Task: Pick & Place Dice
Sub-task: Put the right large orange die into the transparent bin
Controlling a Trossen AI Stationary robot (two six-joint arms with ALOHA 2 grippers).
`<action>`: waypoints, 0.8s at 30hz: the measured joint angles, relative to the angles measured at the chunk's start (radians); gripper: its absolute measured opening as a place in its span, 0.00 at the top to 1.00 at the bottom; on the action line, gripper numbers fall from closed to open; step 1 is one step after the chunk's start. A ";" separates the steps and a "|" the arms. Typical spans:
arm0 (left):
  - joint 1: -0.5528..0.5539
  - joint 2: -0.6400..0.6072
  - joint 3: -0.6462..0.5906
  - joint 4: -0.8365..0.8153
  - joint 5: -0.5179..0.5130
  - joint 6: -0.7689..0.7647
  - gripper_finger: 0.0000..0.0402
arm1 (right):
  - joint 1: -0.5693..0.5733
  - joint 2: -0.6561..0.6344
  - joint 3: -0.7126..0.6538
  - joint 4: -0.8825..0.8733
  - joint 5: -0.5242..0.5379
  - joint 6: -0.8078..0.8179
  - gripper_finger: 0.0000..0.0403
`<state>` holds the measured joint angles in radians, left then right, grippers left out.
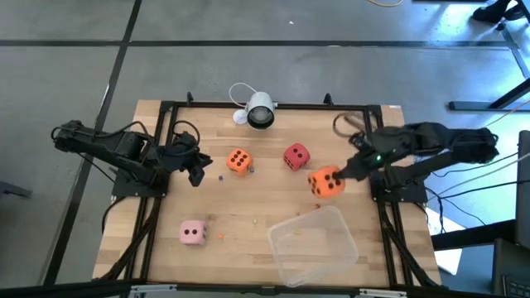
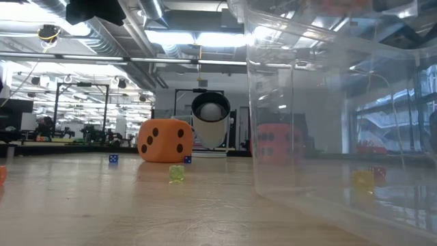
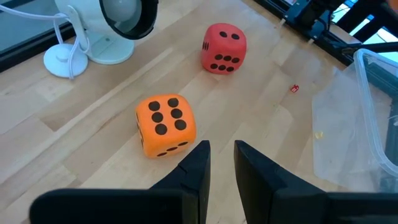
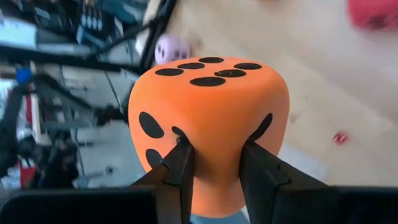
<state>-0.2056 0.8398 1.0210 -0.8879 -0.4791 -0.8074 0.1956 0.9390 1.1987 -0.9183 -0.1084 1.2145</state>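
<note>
My right gripper (image 1: pixel 341 175) is shut on an orange die (image 1: pixel 325 182), just beyond the far rim of the clear tub (image 1: pixel 313 244). A second orange die (image 1: pixel 238 161) and the red die (image 1: pixel 296 156) sit on the table's middle, and the pale pink die (image 1: pixel 193 233) rests near the near left. My left gripper (image 3: pixel 222 155) hovers at the table's left, its fingers shut but for a narrow gap, just short of the second orange die (image 3: pixel 165 124), with the red die (image 3: pixel 224 48) beyond it. My right gripper pinches the orange die between its two fingers (image 4: pixel 180 165), on two adjacent faces across one edge (image 4: pixel 214 155). The soft walls are dented in at the fingers. The fingers come from the table's right, slanting down. The die is lifted clear of the table.
A white round camera-like device (image 1: pixel 258 110) with a cable stands at the far middle edge. Tiny coloured dice (image 2: pixel 177 173) are scattered on the wood. A black frame (image 1: pixel 166 116) borders the table. The clear tub (image 2: pixel 341 102) fills the near right.
</note>
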 joint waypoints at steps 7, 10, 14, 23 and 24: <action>0.000 0.000 0.000 0.000 0.000 0.000 0.84 | 0.201 0.125 0.029 0.005 -0.032 0.117 0.77; 0.000 0.000 0.000 0.000 0.000 0.001 0.84 | 0.276 0.178 0.051 0.025 -0.027 0.173 0.78; 0.000 0.000 0.000 0.000 0.000 0.008 0.84 | 0.357 0.250 0.095 0.045 0.020 0.229 0.78; 0.000 0.000 0.000 0.000 0.001 0.011 0.84 | 0.453 0.451 0.117 0.015 0.105 0.323 0.80; 0.000 0.000 0.000 0.000 0.001 0.011 0.84 | 0.459 0.475 0.117 0.016 0.104 0.328 0.81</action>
<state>-0.2058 0.8398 1.0210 -0.8879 -0.4783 -0.7963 0.6547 1.4144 1.3159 -0.9019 -0.0043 1.5424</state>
